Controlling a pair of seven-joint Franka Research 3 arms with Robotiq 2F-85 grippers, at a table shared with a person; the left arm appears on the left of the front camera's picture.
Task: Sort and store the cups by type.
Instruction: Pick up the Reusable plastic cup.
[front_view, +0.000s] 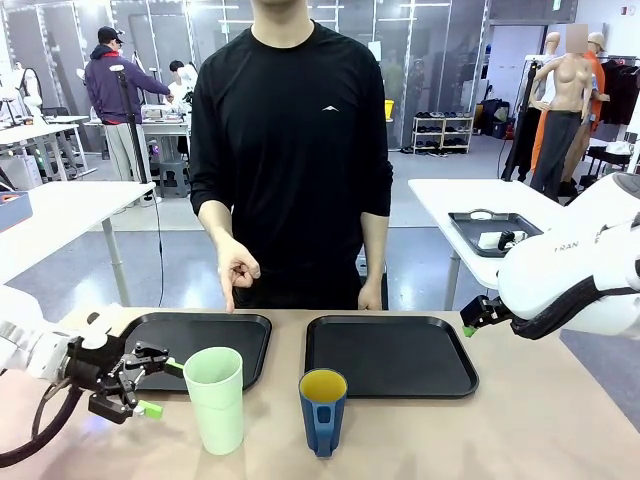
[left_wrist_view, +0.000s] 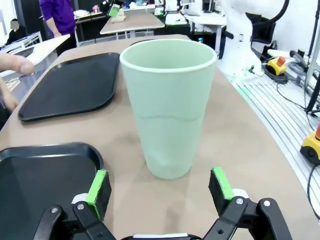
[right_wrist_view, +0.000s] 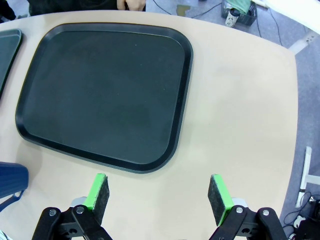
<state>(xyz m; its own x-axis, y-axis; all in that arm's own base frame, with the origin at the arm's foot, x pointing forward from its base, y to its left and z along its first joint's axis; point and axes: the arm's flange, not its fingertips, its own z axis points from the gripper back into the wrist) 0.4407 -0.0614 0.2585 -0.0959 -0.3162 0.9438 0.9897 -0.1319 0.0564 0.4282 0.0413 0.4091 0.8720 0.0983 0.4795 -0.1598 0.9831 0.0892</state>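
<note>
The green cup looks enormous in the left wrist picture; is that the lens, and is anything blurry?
Left wrist view: the green cup sits close to a wide lens, so it looms, sharp, with a soft shadow; front view: it looks ordinary beside the blue mug, evenly lit.

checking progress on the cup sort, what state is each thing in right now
mint tumbler: upright on table, not gripped
blue mug: upright on table, handle facing robot side
left tray: holds no cup
right tray: holds no cup
left gripper: open, tumbler just ahead of it
right gripper: open, holding nothing
</note>
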